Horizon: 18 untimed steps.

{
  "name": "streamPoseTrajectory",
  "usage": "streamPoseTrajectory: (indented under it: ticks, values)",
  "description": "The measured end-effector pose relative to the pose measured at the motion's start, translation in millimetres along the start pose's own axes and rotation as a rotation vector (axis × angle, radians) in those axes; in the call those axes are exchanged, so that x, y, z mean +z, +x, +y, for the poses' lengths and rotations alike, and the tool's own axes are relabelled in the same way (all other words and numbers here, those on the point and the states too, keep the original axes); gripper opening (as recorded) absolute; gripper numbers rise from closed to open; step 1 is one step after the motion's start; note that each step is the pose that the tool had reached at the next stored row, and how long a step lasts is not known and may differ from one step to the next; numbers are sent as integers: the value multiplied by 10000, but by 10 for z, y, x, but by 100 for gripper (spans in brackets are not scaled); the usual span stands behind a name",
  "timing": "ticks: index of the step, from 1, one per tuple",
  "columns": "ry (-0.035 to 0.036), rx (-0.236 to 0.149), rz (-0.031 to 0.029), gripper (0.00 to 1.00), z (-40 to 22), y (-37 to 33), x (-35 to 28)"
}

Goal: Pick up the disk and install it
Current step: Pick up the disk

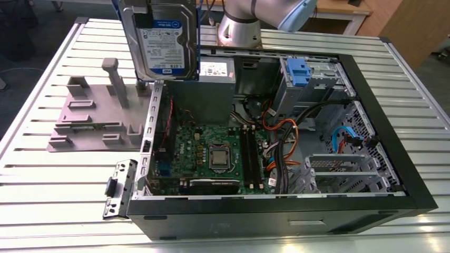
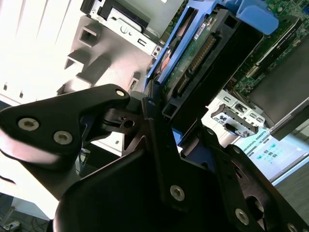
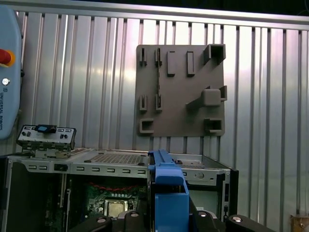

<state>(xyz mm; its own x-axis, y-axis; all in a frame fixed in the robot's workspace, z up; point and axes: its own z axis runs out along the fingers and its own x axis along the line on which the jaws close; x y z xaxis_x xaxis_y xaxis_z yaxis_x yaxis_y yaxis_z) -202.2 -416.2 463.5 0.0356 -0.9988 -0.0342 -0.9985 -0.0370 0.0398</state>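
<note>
Unreadable small print on the disk (image 1: 159, 21) label (image 1: 162, 47).

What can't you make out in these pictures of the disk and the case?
- Top of the disk, and where the gripper holds it, exterior view: cut off by the upper edge.
- Its label, both wrist views: turned away.
- Back corner of the case, exterior view: hidden behind the disk.
- The board, first wrist view: partly hidden by the disk's blue bracket.

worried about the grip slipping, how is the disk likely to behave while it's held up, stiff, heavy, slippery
The disk looks like a rigid metal slab, so it should not flex. It is probably dense for its size. It is held upright in the air, with the jaws closed on its blue bracket. That smooth plastic might slide a little.
</note>
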Motion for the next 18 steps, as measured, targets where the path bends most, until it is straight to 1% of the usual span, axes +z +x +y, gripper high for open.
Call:
streamPoseTrajectory:
  ticks: [2,4,8,10,18]
  values:
    - [0,0,1,36,0,3,0]
    - [-2,2,34,36,0,12,2]
    - [-1,2,41,36,1,18,3]
    - [-3,2,61,36,1,30,4]
    - [-2,3,65,36,2,53,4]
